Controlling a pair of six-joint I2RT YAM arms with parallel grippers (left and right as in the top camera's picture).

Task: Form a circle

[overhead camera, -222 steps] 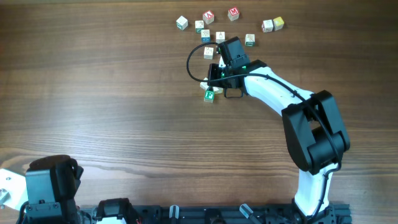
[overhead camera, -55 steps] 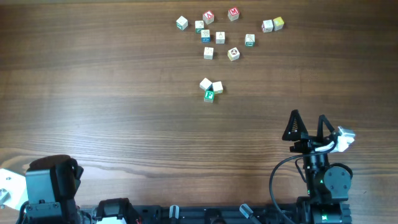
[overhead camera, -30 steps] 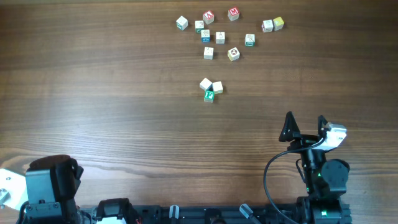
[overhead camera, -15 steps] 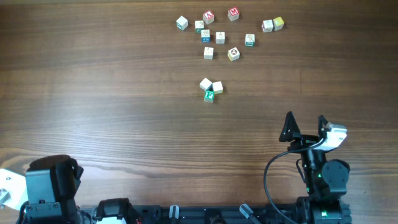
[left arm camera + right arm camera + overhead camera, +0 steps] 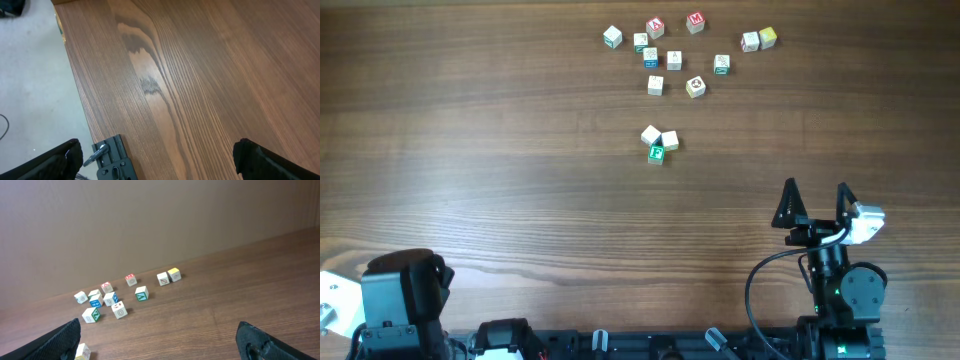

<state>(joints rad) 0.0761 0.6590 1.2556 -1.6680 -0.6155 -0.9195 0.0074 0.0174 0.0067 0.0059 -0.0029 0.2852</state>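
The circle is a tight cluster of three small cubes at mid-table: two pale ones and a green-faced one with a white letter. My right gripper stands open near the front right of the table, far from the cluster, with nothing between its fingers. In the right wrist view the gripper is wide open, and one pale cube shows beside its left fingertip. In the left wrist view my left gripper is open over bare wood at the table's front left corner.
Several loose letter cubes lie scattered at the back of the table, also seen as loose cubes in the right wrist view. The table's left edge and a black mounting bracket are close to the left gripper.
The right arm, earlier stretched out over the cluster, has drawn back to the front right. Over the last second its gripper shifted slightly right. The cubes have not moved.
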